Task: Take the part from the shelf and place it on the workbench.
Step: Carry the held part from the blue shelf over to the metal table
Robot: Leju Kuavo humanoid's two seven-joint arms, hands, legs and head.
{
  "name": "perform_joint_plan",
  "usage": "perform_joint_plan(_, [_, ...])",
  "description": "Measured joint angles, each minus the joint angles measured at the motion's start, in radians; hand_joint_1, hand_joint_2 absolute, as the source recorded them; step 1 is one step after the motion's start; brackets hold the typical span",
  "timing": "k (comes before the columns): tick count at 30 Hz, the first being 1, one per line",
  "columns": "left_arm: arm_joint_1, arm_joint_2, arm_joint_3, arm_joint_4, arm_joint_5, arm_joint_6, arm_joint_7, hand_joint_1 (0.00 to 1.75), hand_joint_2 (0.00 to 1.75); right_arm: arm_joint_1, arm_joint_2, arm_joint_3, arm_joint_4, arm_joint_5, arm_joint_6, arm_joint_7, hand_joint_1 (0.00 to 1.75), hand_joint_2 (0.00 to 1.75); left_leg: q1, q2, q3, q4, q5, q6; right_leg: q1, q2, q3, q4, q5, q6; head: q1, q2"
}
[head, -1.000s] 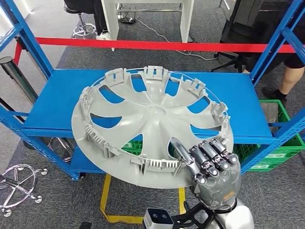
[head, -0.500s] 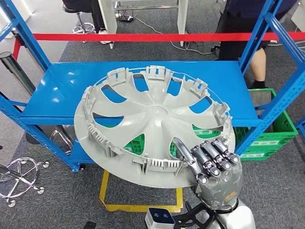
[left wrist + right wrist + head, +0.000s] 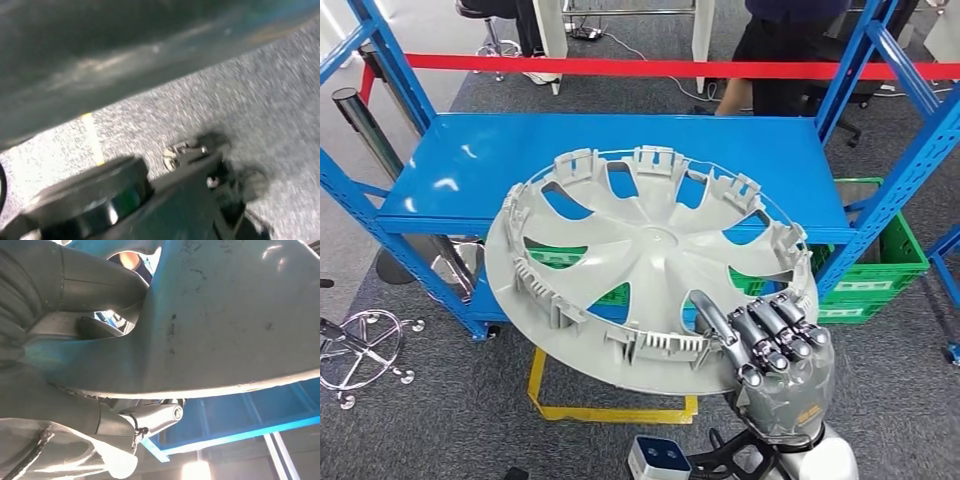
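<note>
Right hand (image 3: 773, 365) keeps its fingers (image 3: 765, 335) clamped on the near rim of the large grey plastic wheel cover (image 3: 644, 265), now clear of the blue metal shelf (image 3: 471, 165); the whole scene has slid. From the right wrist, its thumb (image 3: 102, 277) presses the cover's underside. Left hand's fingers: cannot tell.

A pale grey wheel cover (image 3: 644, 265) is seen, its underside marked with dark specks in the right wrist view. The right hand (image 3: 773, 365) is coloured silver-grey with darker fingers (image 3: 761, 335). The shelf (image 3: 471, 165) is painted bright blue. A red barrier tape (image 3: 622, 67) is stretched behind it. Green crates (image 3: 901, 255) are seen below. The carpet floor (image 3: 433, 420) is speckled grey, marked with yellow tape (image 3: 607, 412).
</note>
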Motion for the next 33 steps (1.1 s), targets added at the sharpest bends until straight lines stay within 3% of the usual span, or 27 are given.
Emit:
perform_joint_plan(3, [-0.001, -0.001, -0.002, 0.000, 0.000, 0.000, 0.002, 0.00, 0.00, 0.001, 0.000, -0.001, -0.001, 0.000, 0.000, 0.000, 1.75, 1.75, 0.003, 0.005, -0.039, -0.003, 0.036, 0.003, -0.006, 0.001, -0.042, 0.157, -0.133, 0.016, 0.008, 0.000])
perform_joint_plan(4, [-0.001, -0.002, -0.003, 0.000, 0.000, 0.000, 0.002, 0.00, 0.00, 0.001, 0.000, -0.002, -0.001, 0.000, 0.000, 0.000, 1.75, 1.75, 0.003, 0.006, -0.054, 0.001, 0.045, 0.001, -0.009, 0.001, -0.047, 0.209, -0.154, 0.022, 0.010, 0.000])
perform_joint_plan(5, [-0.001, -0.002, -0.004, 0.000, 0.000, 0.000, 0.002, 0.00, 0.00, 0.002, 0.000, -0.002, -0.001, 0.000, 0.000, 0.000, 1.75, 1.75, 0.005, 0.008, -0.069, 0.006, 0.053, -0.002, -0.012, 0.001, -0.041, 0.234, -0.152, 0.027, 0.011, 0.000])
perform_joint_plan(7, [-0.001, -0.004, -0.005, 0.000, -0.001, 0.000, 0.004, 0.00, 0.00, 0.002, 0.000, -0.003, -0.001, 0.000, 0.000, 0.001, 1.75, 1.75, 0.010, 0.009, -0.103, 0.021, 0.067, -0.011, -0.019, 0.000, 0.019, 0.183, -0.100, 0.037, 0.014, 0.000])
perform_joint_plan(9, [-0.002, -0.004, -0.006, 0.000, -0.005, 0.001, 0.007, 0.00, 0.00, 0.001, 0.000, -0.003, -0.001, 0.000, 0.000, 0.001, 1.75, 1.75, 0.014, 0.009, -0.135, 0.043, 0.078, -0.023, -0.024, 0.000, 0.112, 0.052, -0.071, 0.045, 0.021, 0.000])
perform_joint_plan(11, [-0.003, -0.004, -0.010, 0.000, -0.012, 0.002, 0.011, 0.00, 0.00, 0.001, 0.001, -0.003, -0.003, 0.000, 0.000, -0.001, 1.75, 1.75, 0.013, 0.009, -0.158, 0.062, 0.091, -0.035, -0.022, 0.003, 0.157, -0.031, -0.086, 0.036, 0.027, 0.000])
perform_joint_plan(13, [-0.002, -0.004, -0.016, 0.000, -0.018, 0.003, 0.013, 0.00, 0.00, 0.001, 0.003, -0.006, -0.006, 0.000, 0.000, -0.010, 1.75, 1.75, 0.014, 0.008, -0.168, 0.066, 0.106, -0.045, -0.019, 0.003, 0.148, -0.040, -0.087, 0.015, 0.028, 0.000])
perform_joint_plan(14, [-0.002, -0.003, -0.018, 0.000, -0.021, 0.005, 0.014, 0.00, 0.00, 0.002, 0.005, -0.009, -0.007, 0.000, 0.000, -0.016, 1.75, 1.75, 0.015, 0.007, -0.172, 0.070, 0.100, -0.050, -0.020, 0.002, 0.140, -0.039, -0.079, 0.006, 0.028, 0.000])
perform_joint_plan(15, [-0.002, -0.003, -0.020, 0.000, -0.023, 0.006, 0.016, 0.00, 0.00, 0.002, 0.006, -0.011, -0.010, 0.000, 0.000, -0.022, 1.75, 1.75, 0.016, 0.006, -0.177, 0.085, 0.074, -0.055, -0.021, 0.000, 0.133, -0.038, -0.070, -0.004, 0.027, 0.000])
perform_joint_plan(18, [-0.002, -0.002, -0.022, 0.000, -0.034, 0.006, 0.018, 0.00, 0.00, 0.005, 0.010, -0.022, -0.024, 0.000, 0.000, -0.028, 1.75, 1.75, 0.020, 0.003, -0.203, 0.238, -0.080, -0.069, -0.020, -0.003, 0.103, -0.035, -0.037, -0.021, 0.018, 0.000])
perform_joint_plan(19, [-0.003, -0.002, -0.023, 0.000, -0.038, 0.005, 0.017, 0.00, 0.00, 0.006, 0.010, -0.026, -0.029, 0.000, 0.000, -0.026, 1.75, 1.75, 0.021, 0.003, -0.207, 0.298, -0.111, -0.072, -0.019, -0.004, 0.089, -0.033, -0.027, -0.022, 0.017, 0.000])
perform_joint_plan(20, [-0.004, -0.003, -0.023, 0.000, -0.042, -0.002, 0.013, 0.00, 0.00, 0.006, 0.010, -0.030, -0.034, 0.000, 0.000, -0.023, 1.75, 1.75, 0.021, 0.003, -0.201, 0.335, -0.116, -0.072, -0.018, -0.005, 0.075, -0.029, -0.018, -0.022, 0.016, 0.000])
perform_joint_plan(21, [-0.005, -0.003, -0.023, 0.000, -0.043, -0.017, 0.006, 0.00, 0.00, 0.006, 0.010, -0.034, -0.039, 0.000, 0.000, -0.020, 1.75, 1.75, 0.022, 0.002, -0.182, 0.340, -0.101, -0.071, -0.017, -0.005, 0.060, -0.026, -0.010, -0.021, 0.016, 0.000])
perform_joint_plan(23, [-0.009, -0.006, -0.023, 0.000, -0.039, -0.062, -0.011, 0.00, 0.00, 0.006, 0.010, -0.040, -0.049, 0.000, 0.000, -0.015, 1.75, 1.75, 0.021, 0.000, -0.100, 0.250, -0.049, -0.062, -0.015, -0.005, 0.039, -0.020, 0.003, -0.020, 0.016, 0.000])
perform_joint_plan(25, [-0.016, -0.010, -0.023, 0.000, -0.035, -0.088, -0.022, 0.00, 0.00, 0.005, 0.012, -0.045, -0.057, 0.000, 0.000, -0.014, 1.75, 1.75, 0.018, -0.005, -0.007, 0.109, -0.036, -0.049, -0.012, -0.005, 0.029, -0.017, 0.016, -0.014, 0.016, 0.000])
perform_joint_plan(26, [-0.019, -0.013, -0.023, 0.000, -0.034, -0.090, -0.024, 0.00, 0.00, 0.005, 0.012, -0.048, -0.060, 0.000, 0.000, -0.016, 1.75, 1.75, 0.015, -0.007, 0.019, 0.061, -0.040, -0.045, -0.012, -0.006, 0.025, -0.018, 0.025, -0.009, 0.016, 0.000])
perform_joint_plan(28, [-0.022, -0.017, -0.023, 0.000, -0.035, -0.086, -0.023, 0.00, 0.00, 0.006, 0.013, -0.051, -0.068, 0.000, 0.000, -0.022, 1.75, 1.75, 0.009, -0.008, 0.024, 0.026, -0.040, -0.037, -0.015, -0.006, 0.016, -0.025, 0.047, 0.005, 0.017, 0.000])
perform_joint_plan(29, [-0.022, -0.018, -0.023, 0.000, -0.037, -0.085, -0.021, 0.00, 0.00, 0.007, 0.013, -0.053, -0.072, 0.000, 0.000, -0.025, 1.75, 1.75, 0.009, -0.006, 0.018, 0.019, -0.030, -0.031, -0.017, -0.005, 0.009, -0.025, 0.045, 0.011, 0.016, 0.000])
perform_joint_plan(30, [-0.021, -0.019, -0.023, 0.000, -0.038, -0.082, -0.019, 0.00, 0.00, 0.008, 0.014, -0.054, -0.076, 0.000, 0.000, -0.028, 1.75, 1.75, 0.010, -0.004, 0.009, 0.012, -0.019, -0.024, -0.018, -0.003, -0.002, -0.015, 0.027, 0.016, 0.017, 0.000])
perform_joint_plan(31, [-0.021, -0.020, -0.023, 0.000, -0.039, -0.080, -0.018, 0.00, 0.00, 0.010, 0.014, -0.056, -0.081, 0.000, 0.000, -0.030, 1.75, 1.75, 0.012, -0.002, -0.001, 0.006, -0.008, -0.017, -0.018, -0.002, -0.014, 0.014, -0.010, 0.020, 0.018, 0.000])
perform_joint_plan(33, [-0.021, -0.021, -0.023, 0.000, -0.039, -0.076, -0.018, 0.00, 0.00, 0.013, 0.014, -0.059, -0.091, -0.001, 0.000, -0.033, 1.75, 1.75, 0.011, 0.000, -0.028, 0.007, 0.011, -0.007, -0.018, -0.001, -0.044, 0.126, -0.109, 0.023, 0.022, 0.000])
